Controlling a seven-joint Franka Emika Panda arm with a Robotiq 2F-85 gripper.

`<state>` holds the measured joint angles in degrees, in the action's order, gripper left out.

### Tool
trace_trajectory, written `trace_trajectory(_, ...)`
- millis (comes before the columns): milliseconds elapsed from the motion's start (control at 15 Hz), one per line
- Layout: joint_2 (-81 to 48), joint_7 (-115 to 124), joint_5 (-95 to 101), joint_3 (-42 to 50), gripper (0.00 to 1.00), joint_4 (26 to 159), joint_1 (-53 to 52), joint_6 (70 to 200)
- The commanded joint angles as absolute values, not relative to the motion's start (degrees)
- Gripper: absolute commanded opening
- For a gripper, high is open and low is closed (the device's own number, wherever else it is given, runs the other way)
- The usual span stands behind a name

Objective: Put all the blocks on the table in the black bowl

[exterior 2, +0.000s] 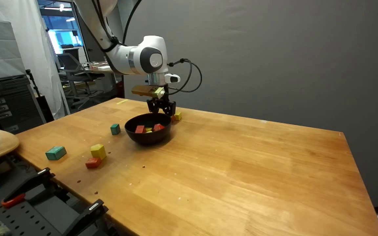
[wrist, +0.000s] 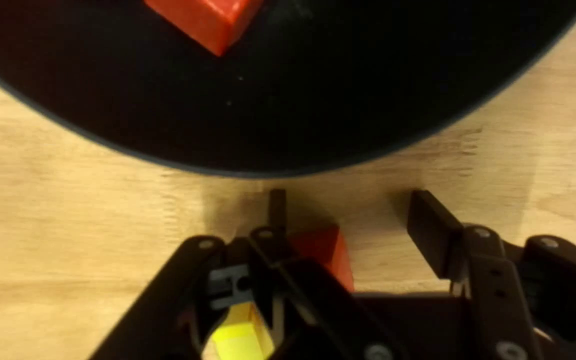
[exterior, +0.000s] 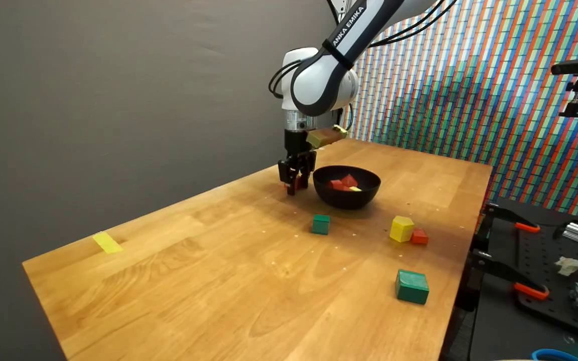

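Looks like the end effector (wrist: 348, 215) is holding its jaws apart, a red block (wrist: 324, 244) peeking through nearer one side, a yellow block (wrist: 240, 331) sitting just outside. With the black bowl (wrist: 288, 120) sitting right beside, I'd be backing off slightly and centring before squeezing.

White arm (exterior: 314, 82) bears dark-grey panels (exterior 2: 145, 61), legible lettering (exterior: 349, 26) "ANKA EMIKA", black strap (exterior: 337, 54) and cables (exterior 2: 201, 76), and silver collar (exterior: 297, 121); black gripper (wrist: 349, 215) shows round metallic screw heads (wrist: 510, 350).

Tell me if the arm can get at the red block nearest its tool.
Probably yes: the tool is open and the red block shows between its fingers, partly hidden by one; the yellow block nearby might crowd that finger.
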<state>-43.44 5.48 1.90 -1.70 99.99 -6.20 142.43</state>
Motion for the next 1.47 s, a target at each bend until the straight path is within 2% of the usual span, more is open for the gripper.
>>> trace_trajectory(0, -44.21, 7.28, 1.58, -1.09, 0.34, 97.42, -7.14, 141.98)
trace_trajectory(200, -43.82, 8.18, 2.01, -0.62, 0.11, 97.16, -7.58, 142.48)
trace_trajectory(267, -43.27, 8.20, 1.96, -0.66, 0.07, 97.44, -7.53, 142.56)
trace_trajectory(400, -41.18, 7.49, 2.18, -0.78, 0.05, 99.11, -7.36, 142.99)
trace_trajectory(600, -37.92, 7.65, 1.59, -0.85, 0.11, 101.46, -6.74, 143.16)
trace_trajectory(667, -37.39, 8.22, 1.51, -0.59, 0.32, 101.81, -6.77, 142.85)
trace_trajectory(800, -37.21, 8.56, 0.65, -0.90, 0.36, 101.88, -6.27, 142.09)
trace_trajectory(867, -37.56, 8.74, 0.14, -1.11, 0.42, 101.62, -6.00, 141.56)
trace_trajectory(1267, -41.24, 10.85, -0.48, -0.70, 0.89, 98.71, -6.33, 140.04)
trace_trajectory(1400, -42.70, 11.80, -0.51, -0.54, 1.00, 96.98, -6.47, 139.66)
